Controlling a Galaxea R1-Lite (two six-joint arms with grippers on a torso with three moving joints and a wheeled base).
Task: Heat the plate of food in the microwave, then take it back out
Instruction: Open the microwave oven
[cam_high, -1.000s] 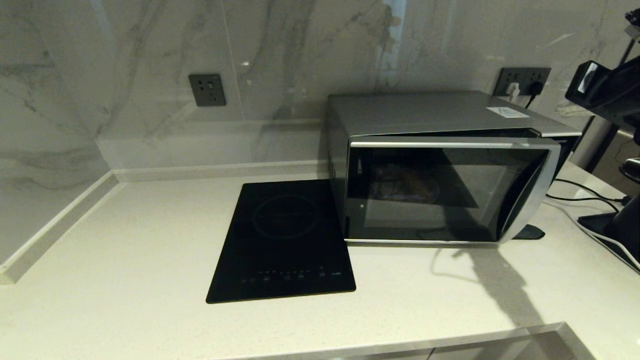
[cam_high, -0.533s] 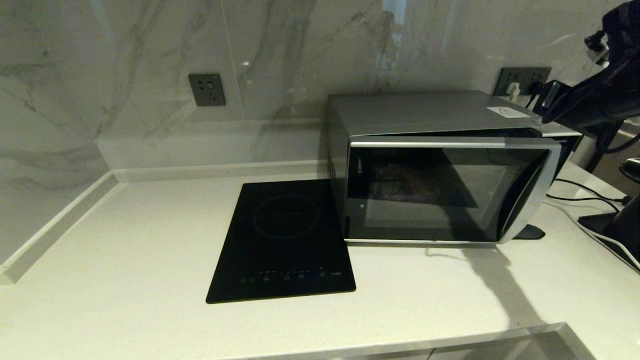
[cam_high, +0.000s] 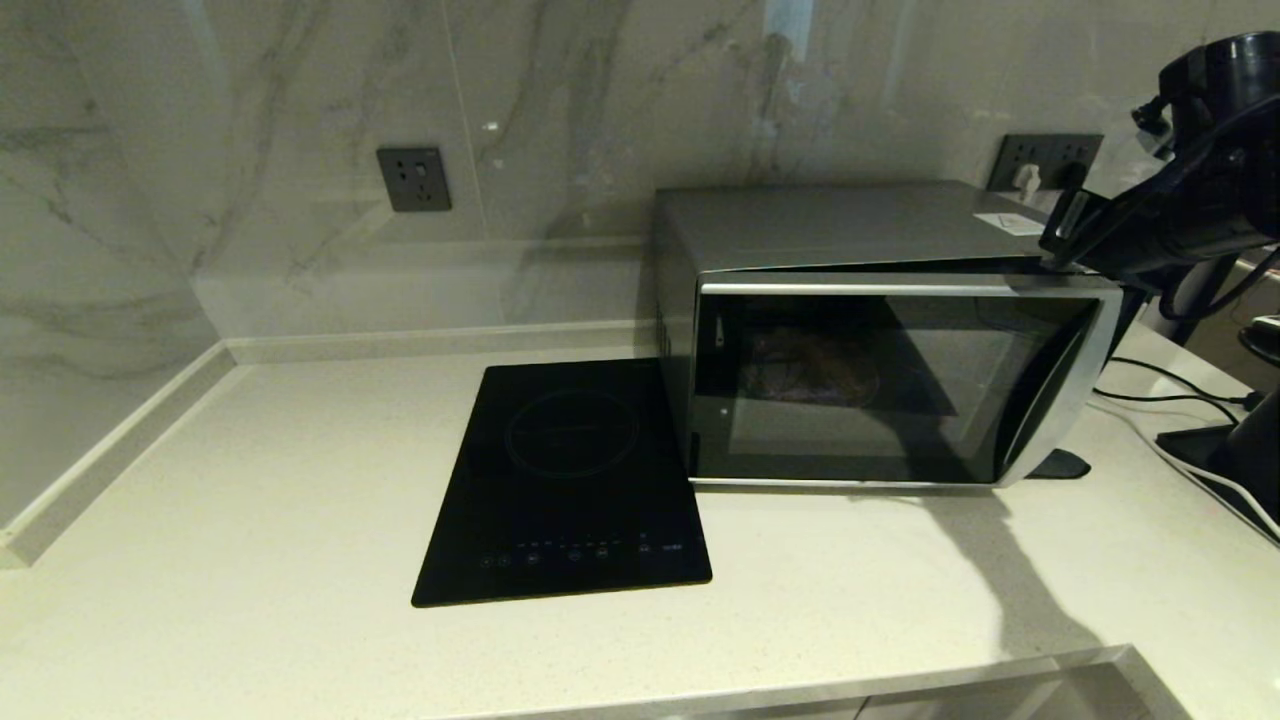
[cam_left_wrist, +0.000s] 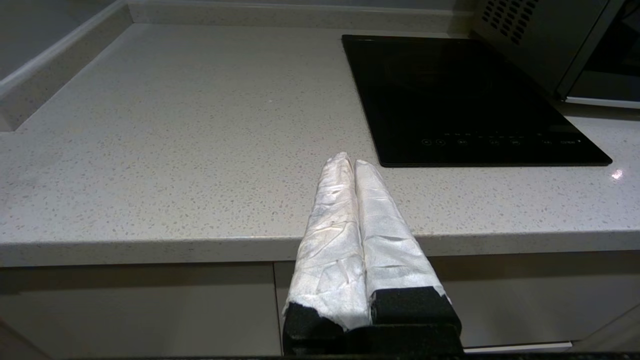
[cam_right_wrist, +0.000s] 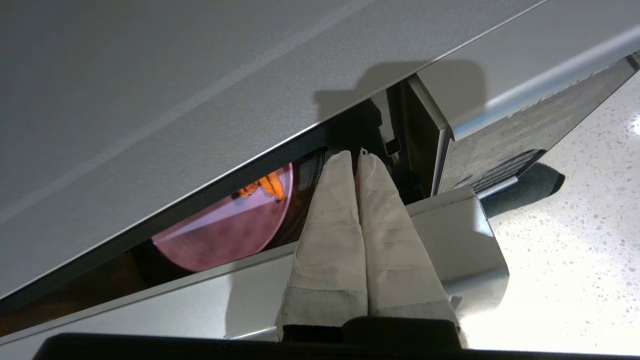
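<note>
The silver microwave (cam_high: 850, 225) stands at the back right of the counter with its dark glass door (cam_high: 900, 380) slightly ajar. Through the glass the plate of food (cam_high: 815, 365) shows dimly inside. In the right wrist view the lavender plate (cam_right_wrist: 225, 235) with orange fries (cam_right_wrist: 265, 186) shows through the gap above the door. My right gripper (cam_right_wrist: 356, 154) is shut and empty, its tips poking into that gap at the door's top right corner (cam_high: 1052, 255). My left gripper (cam_left_wrist: 352, 161) is shut and empty, parked before the counter's front edge.
A flat black induction cooktop (cam_high: 570, 480) lies left of the microwave. Wall sockets (cam_high: 414, 180) sit on the marble backsplash. Cables (cam_high: 1170, 390) and a black stand (cam_high: 1240, 450) crowd the right end. The counter's front edge (cam_left_wrist: 150, 245) is close to my left gripper.
My right arm has swung in from the far right, leftward and down, to the microwave's top right corner. The door stays slightly ajar.
</note>
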